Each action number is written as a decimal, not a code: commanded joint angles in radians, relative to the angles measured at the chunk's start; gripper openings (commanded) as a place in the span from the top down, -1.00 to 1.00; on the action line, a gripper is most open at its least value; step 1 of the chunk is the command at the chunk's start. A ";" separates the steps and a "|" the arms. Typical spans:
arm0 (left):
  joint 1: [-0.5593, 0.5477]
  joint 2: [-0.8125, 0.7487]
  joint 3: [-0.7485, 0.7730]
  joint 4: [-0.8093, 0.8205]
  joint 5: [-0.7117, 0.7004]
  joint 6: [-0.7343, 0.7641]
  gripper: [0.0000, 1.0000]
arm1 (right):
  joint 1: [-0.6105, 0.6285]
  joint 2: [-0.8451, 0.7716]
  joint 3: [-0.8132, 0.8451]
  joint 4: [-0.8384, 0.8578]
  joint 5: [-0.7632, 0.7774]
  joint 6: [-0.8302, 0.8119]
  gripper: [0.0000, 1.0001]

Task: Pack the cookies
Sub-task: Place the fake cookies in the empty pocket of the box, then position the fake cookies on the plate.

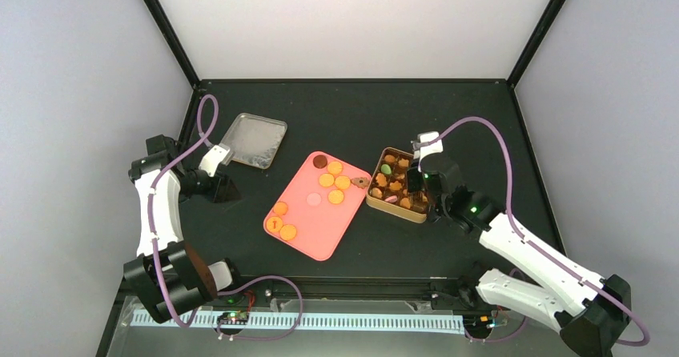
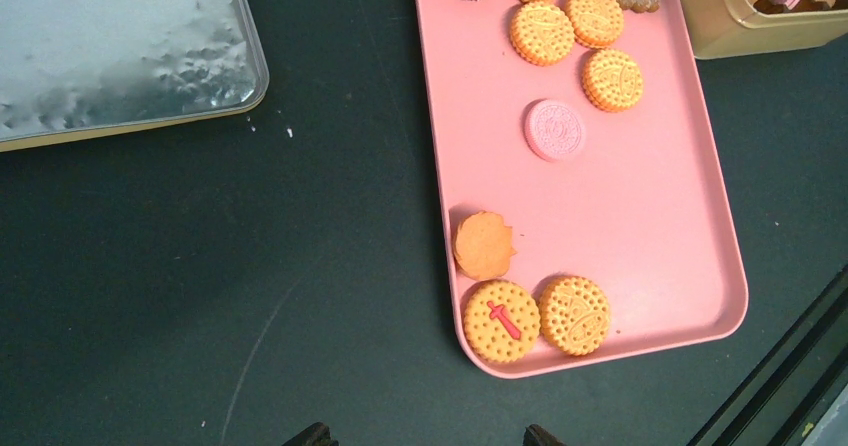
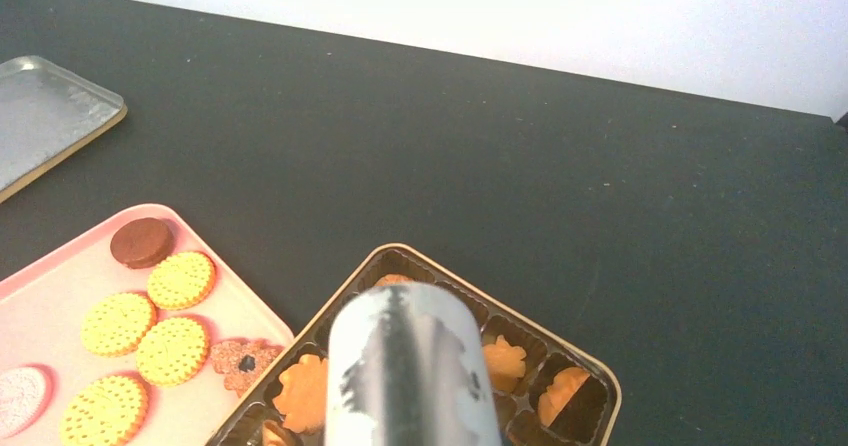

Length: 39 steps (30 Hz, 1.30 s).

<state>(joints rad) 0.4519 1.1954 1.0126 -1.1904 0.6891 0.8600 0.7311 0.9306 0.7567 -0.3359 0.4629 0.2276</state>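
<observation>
Left claw (image 2: 425, 438): released. Only its two tips show at the lower edge of the left wrist view, and they stand apart over bare bench (image 2: 200, 266), just off the left side of the pink tray (image 2: 640, 226). It grips nothing.

- The cookies (image 2: 545, 33) lie in two groups on the tray. Three orange ones, one with a red mark, sit at the tray's near-left corner, closest to that claw. At the tray's far end are four orange, one dark brown and one brown flower-shaped, with a pink one towards the tray's middle.
- More cookies fill cups of the gold tin (image 2: 760, 31), which sits just beside the tray's far right edge.

Right claw (image 1: 416, 182): hangs over the tin. Your right wrist view has a grey blur in the middle, so I cannot tell if it is clenched.

The silver lid (image 2: 110, 46) lies beyond the tray's far-left side.
</observation>
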 commanded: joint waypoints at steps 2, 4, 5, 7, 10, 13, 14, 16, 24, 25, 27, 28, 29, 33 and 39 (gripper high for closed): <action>0.008 -0.010 0.029 -0.027 0.024 0.022 -0.01 | -0.006 -0.057 -0.002 0.038 -0.030 0.036 0.53; 0.008 -0.009 0.026 -0.025 0.027 0.021 -0.01 | -0.006 -0.073 0.011 0.034 -0.036 0.032 0.54; 0.009 -0.008 0.025 -0.025 0.028 0.021 -0.01 | -0.006 -0.079 0.021 0.028 -0.039 0.030 0.54; 0.009 -0.009 0.023 -0.023 0.028 0.019 -0.01 | -0.006 -0.090 0.043 0.025 -0.039 0.018 0.55; 0.008 -0.011 0.024 -0.022 0.018 0.019 -0.01 | -0.005 -0.106 0.087 0.028 -0.072 0.003 0.54; 0.009 -0.011 0.026 -0.019 0.005 0.013 -0.01 | -0.005 -0.107 0.121 0.048 -0.142 0.004 0.53; 0.009 -0.012 0.025 -0.016 0.002 0.011 -0.01 | -0.003 -0.099 0.129 0.060 -0.173 0.012 0.53; 0.009 -0.010 0.024 -0.014 -0.001 0.007 -0.01 | 0.008 -0.071 0.143 0.091 -0.218 0.025 0.53; 0.009 -0.015 0.011 -0.009 -0.024 -0.003 -0.01 | 0.246 0.230 0.266 0.278 -0.232 0.006 0.52; 0.009 -0.017 0.010 -0.009 -0.028 -0.004 -0.01 | 0.274 0.279 0.298 0.296 -0.237 -0.002 0.52; 0.010 -0.020 0.006 -0.005 -0.035 -0.004 -0.01 | 0.313 0.384 0.364 0.332 -0.255 -0.015 0.52; 0.010 -0.022 0.002 -0.002 -0.038 -0.004 -0.01 | 0.331 0.437 0.401 0.346 -0.264 -0.022 0.53; 0.011 -0.022 -0.002 0.001 -0.043 -0.004 -0.01 | 0.344 0.488 0.434 0.366 -0.274 -0.031 0.53; 0.026 -0.014 -0.019 0.013 -0.058 0.000 -0.01 | 0.369 0.671 0.580 0.396 -0.316 -0.045 0.53; 0.069 0.002 -0.037 0.018 -0.058 0.021 -0.01 | 0.369 0.869 0.709 0.431 -0.373 -0.019 0.53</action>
<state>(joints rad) 0.4931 1.1915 0.9810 -1.1801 0.6346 0.8597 1.1000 1.7309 1.3937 0.0193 0.1329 0.2016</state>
